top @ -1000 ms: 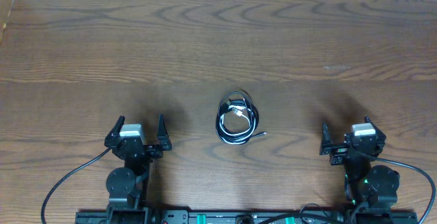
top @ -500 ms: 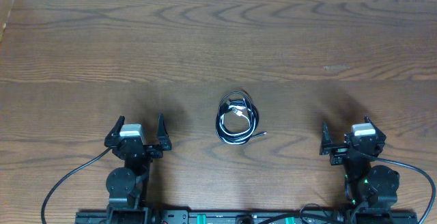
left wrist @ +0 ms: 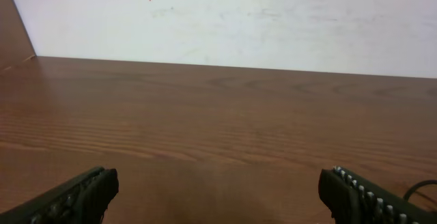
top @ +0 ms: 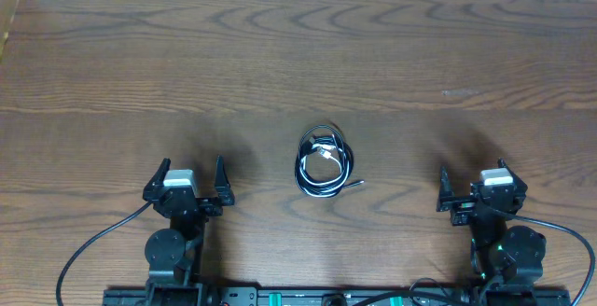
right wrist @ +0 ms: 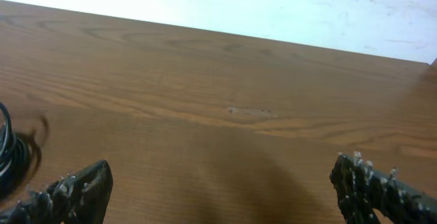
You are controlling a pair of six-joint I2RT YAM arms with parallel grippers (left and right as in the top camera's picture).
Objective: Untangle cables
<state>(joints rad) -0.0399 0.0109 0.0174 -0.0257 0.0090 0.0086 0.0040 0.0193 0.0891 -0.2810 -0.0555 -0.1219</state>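
The cables [top: 323, 161] lie in one small tight coil at the middle of the overhead frame, a little below centre, on the wooden table [top: 298, 54]. The coil is mostly black loops stacked on each other, with a white cord and small plug [top: 325, 151] showing inside the ring. One thin end [top: 357, 185] sticks out at the coil's lower right. How many black cords make up the bundle cannot be told.

In the right wrist view, blurred black loops of the same coil [right wrist: 9, 149] show at the left edge of the frame. In the left wrist view only a thin black curve [left wrist: 421, 189] shows at the lower right edge.

The left gripper [top: 193, 164] sits at the lower left of the overhead frame, well apart from the coil, its jaws spread wide and holding nothing. The right gripper [top: 474, 168] sits at the lower right, also well apart from the coil, jaws wide and empty. Both stand above bare wood.

A faint pale scuff [top: 457, 92] marks the table in the upper right. Thick black arm cables [top: 93, 243] curve out from the arm bases along the bottom edge.
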